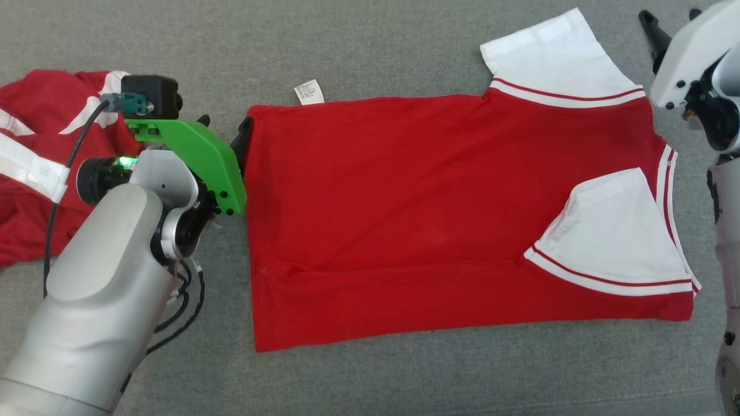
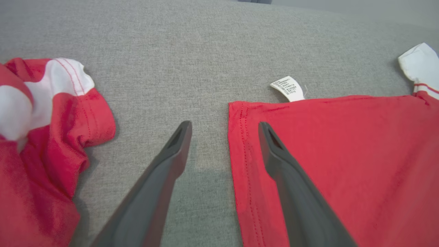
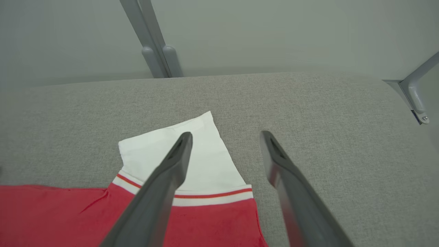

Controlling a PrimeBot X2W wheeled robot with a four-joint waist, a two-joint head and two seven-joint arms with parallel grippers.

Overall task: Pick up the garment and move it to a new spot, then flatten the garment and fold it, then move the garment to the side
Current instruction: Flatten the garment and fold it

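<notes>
The garment [image 1: 404, 219] is a red T-shirt with white sleeves, lying folded lengthwise and flat on the grey cloth surface. Its white care label [image 1: 308, 92] sticks out at the far left corner. My left gripper [image 1: 225, 124] stands open at the shirt's left hem. In the left wrist view one finger of the left gripper [image 2: 224, 125] is over the red cloth [image 2: 343, 154] and the other over bare surface; nothing is held. My right gripper [image 1: 670, 16] is open at the far right, above the white sleeve [image 1: 549, 52]. In the right wrist view the right gripper [image 3: 226, 135] hangs over that sleeve [image 3: 205, 154], empty.
A second red and white garment [image 1: 34, 162] lies crumpled at the left [image 2: 41, 137], close beside my left arm. The grey surface's far edge, grey frame posts [image 3: 154, 44] and a bracket [image 3: 415, 92] lie beyond the sleeve.
</notes>
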